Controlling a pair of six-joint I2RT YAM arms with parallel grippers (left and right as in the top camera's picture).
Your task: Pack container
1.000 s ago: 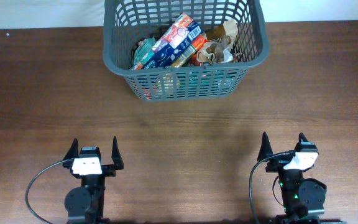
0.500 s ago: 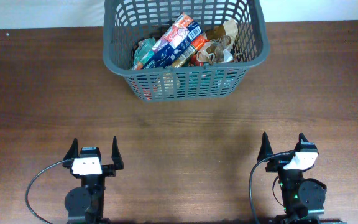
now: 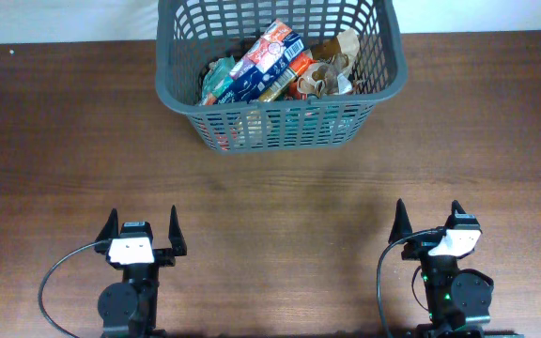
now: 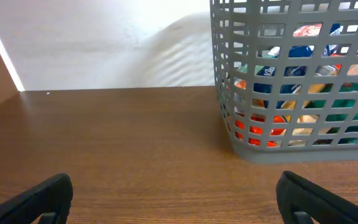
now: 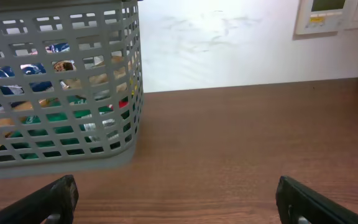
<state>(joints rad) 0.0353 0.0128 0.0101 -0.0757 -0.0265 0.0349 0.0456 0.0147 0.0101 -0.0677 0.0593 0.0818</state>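
Beneath the container and spreading out on every side of it, a brown wood-grain bench (image 3: 64, 141). At the far middle of that, the container (image 3: 280, 120) itself: dark grey basket, lattice-slotted walls, solid rim, standing upright.

Heaped inside the container, mixed packages. Lying slantwise on top, a long red, white and blue packet (image 3: 263, 58); just beside it, toward the container's right wall, a crumpled brown wrapper (image 3: 334, 58). Through the slots in both wrist views, more red, orange, green and blue wrapping.

Well apart from the container, on its near side and off toward its left corner, the left pincer (image 3: 144, 218): spread wide, holding nothing. Equally far from the container, off toward its right corner, the right pincer (image 3: 428, 211): also spread wide, holding nothing.

Curving beside the left arm, farther still from the container, a thin black cable (image 3: 56, 272).
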